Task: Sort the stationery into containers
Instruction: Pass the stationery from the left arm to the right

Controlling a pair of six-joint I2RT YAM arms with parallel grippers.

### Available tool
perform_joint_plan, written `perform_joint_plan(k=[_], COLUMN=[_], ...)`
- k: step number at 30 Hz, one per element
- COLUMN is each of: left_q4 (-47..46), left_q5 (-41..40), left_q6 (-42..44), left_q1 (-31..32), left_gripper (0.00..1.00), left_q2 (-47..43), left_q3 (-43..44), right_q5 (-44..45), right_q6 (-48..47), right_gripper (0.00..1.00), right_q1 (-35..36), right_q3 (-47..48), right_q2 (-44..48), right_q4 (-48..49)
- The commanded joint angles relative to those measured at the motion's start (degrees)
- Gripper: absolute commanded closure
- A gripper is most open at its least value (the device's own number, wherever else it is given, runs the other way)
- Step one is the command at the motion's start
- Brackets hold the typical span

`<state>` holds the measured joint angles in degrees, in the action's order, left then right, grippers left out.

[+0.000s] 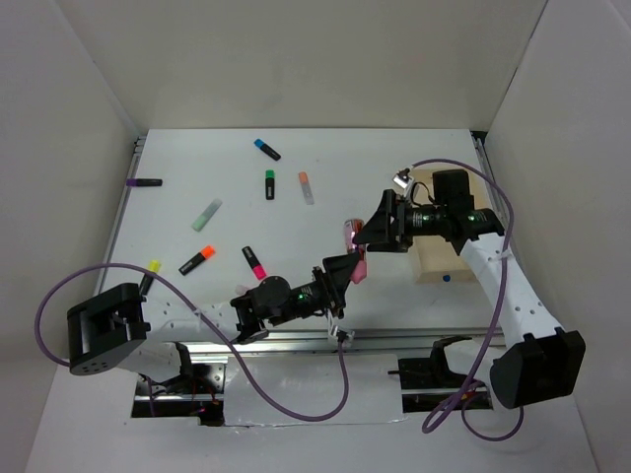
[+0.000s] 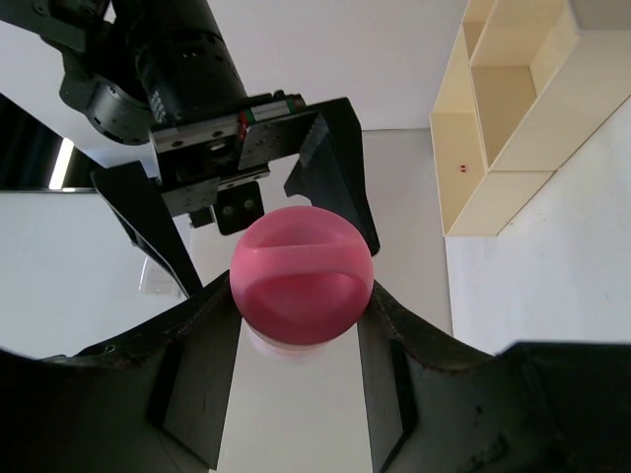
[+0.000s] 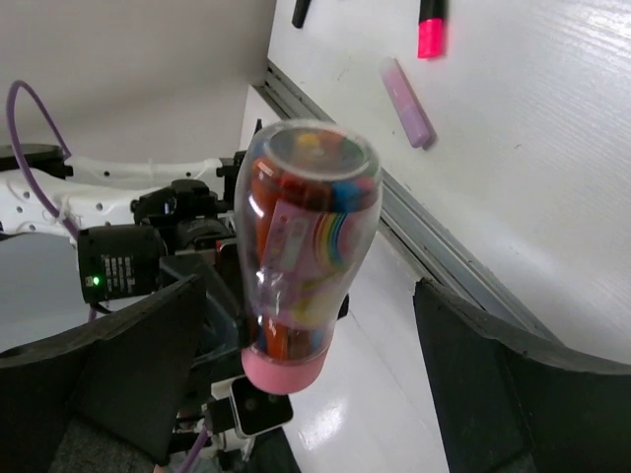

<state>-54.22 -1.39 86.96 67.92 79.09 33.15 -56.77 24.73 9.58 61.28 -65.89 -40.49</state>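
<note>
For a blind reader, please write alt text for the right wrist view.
A clear tube with a pink cap, full of colourful items, sits between the right arm's open jaws. Behind, a pale purple marker lies on the table.

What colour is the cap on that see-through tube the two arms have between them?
Pink cap, clearest in the left wrist view.

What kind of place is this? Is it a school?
Probably a robot lab's test bench, not a school: a left arm and right arm bolted to a white table, white panels boxing it in, scattered highlighters and a wooden tray.
</note>
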Motion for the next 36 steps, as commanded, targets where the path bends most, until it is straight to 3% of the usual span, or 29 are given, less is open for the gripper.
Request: perform_joint_plan(k=[1, 6, 12, 20, 23, 24, 26, 27, 28, 29, 31, 32, 36], left_q4=[-6.5, -7.0, -7.7, -7.3, -8.1, -8.4, -9.2, -9.4, -9.7, -9.6, -8.5, -7.7, -2.5], left_q5=[0.2, 0.3, 0.9, 0.9, 0.9, 0.9, 0.6, 0.3, 0.0, -0.2, -0.5, -0.7, -2.5], left_q6=[0.7, 0.2, 1.0, 0.6, 0.8, 0.8, 0.2, 0.0, -0.6, -1.2, -2.5, -3.0, -7.7], left_q1=[0.7, 0.8, 1.0, 0.9, 1.0, 1.0, 1.0, 1.0, 1.0, 0.9, 1.0, 1.0, 0.9], left_gripper=[1.0, 1.0, 1.0, 1.0, 1.0, 0.99, 0.87, 0.65, 0.54, 0.36, 0.26, 0.16, 0.01], left_q2=[-0.3, 0.2, 0.7, 1.1, 1.2, 1.1, 1.1, 0.9, 0.7, -0.2, -2.2, -3.1, -8.6], left_q3=[2.4, 3.2, 2.8, 2.9, 2.4, 2.2, 2.0, 1.7, 1.7, 1.3, 0.4, 0.0, -1.8], right_q5=[-1.1, -1.9, -3.9, -6.2, -6.2, -6.6, -6.3, -5.2, -4.6, -4.1, -4.0, -4.1, -3.7], right_q6=[2.8, 4.4, 5.8, 6.5, 6.2, 6.0, 5.1, 3.6, 2.8, 2.2, 0.0, -1.4, -8.3], right_gripper=[0.08, 0.14, 0.35, 0.37, 0.47, 0.6, 0.73, 0.85, 0.92, 0.97, 1.0, 1.0, 1.0], right_q1=[1.0, 1.4, 1.5, 2.2, 2.3, 2.3, 2.2, 2.0, 1.2, 0.8, -2.0, -3.0, -8.3], right_q3=[0.5, 0.9, 1.7, 0.8, 1.1, 1.6, 2.7, 4.0, 4.6, 5.3, 6.9, 7.4, 10.5], right_q2=[-1.3, -2.8, -3.8, -4.1, -4.4, -4.4, -4.9, -4.8, -4.9, -4.8, -5.1, -5.2, -5.1], right_q4=[5.5, 7.6, 9.5, 10.8, 10.9, 11.0, 10.1, 8.9, 8.2, 7.6, 4.9, 4.1, -4.4])
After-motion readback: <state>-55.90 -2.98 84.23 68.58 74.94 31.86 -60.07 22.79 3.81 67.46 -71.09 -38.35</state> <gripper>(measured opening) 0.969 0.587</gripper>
